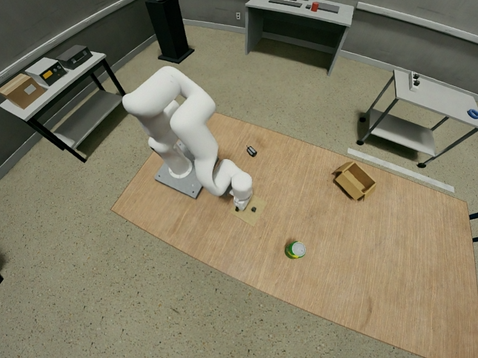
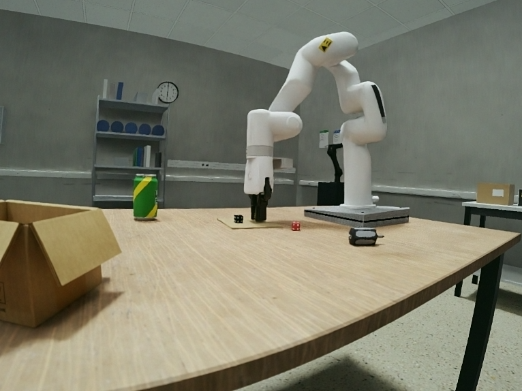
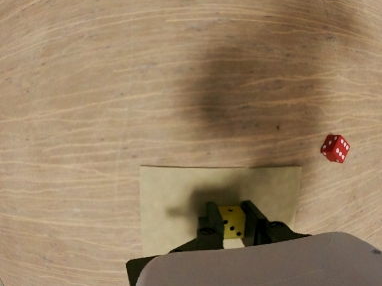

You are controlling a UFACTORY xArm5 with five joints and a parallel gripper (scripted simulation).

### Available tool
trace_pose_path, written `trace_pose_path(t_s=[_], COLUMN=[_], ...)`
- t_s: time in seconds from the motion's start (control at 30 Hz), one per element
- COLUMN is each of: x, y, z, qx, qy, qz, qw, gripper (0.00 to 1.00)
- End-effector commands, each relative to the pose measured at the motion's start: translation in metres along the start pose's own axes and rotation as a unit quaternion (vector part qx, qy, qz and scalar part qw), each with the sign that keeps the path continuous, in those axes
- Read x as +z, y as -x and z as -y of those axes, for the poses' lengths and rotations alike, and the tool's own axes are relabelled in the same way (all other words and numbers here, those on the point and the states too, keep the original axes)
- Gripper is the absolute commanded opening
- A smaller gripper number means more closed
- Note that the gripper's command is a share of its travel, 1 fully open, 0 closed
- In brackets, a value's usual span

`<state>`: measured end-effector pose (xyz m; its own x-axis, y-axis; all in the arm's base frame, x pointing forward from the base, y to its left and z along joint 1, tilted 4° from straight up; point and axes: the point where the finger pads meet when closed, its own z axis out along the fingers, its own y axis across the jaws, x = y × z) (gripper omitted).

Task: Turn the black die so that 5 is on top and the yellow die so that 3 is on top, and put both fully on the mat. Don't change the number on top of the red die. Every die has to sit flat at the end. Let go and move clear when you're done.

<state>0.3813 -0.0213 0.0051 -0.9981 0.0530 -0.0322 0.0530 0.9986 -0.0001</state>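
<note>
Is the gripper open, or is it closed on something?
Closed on the yellow die: the gripper has a finger at each side of it, over the mat.
</note>
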Motion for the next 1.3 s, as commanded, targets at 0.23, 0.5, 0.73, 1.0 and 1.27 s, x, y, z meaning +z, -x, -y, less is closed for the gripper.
trace_pose_path(t_s=[0.23, 0.5, 0.73, 1.0, 1.27], x=[-0.0009, -0.0008, 0.0007, 0.0026, 0.0035], y=[0.0013, 0.0013, 0.0013, 0.0013, 0.0013], z=[-0.0001, -0.0001, 0.0, 0.0001, 0.0002], qx=[0.0, 0.0, 0.0, 0.0, 0.0], qy=[0.0, 0.0, 0.0, 0.0, 0.0], qz=[0.002, 0.002, 0.002, 0.002, 0.002], qw=[1.0, 1.0, 1.0, 1.0, 1.0], gripper=[0.15, 0.15, 0.15, 0.15, 0.15])
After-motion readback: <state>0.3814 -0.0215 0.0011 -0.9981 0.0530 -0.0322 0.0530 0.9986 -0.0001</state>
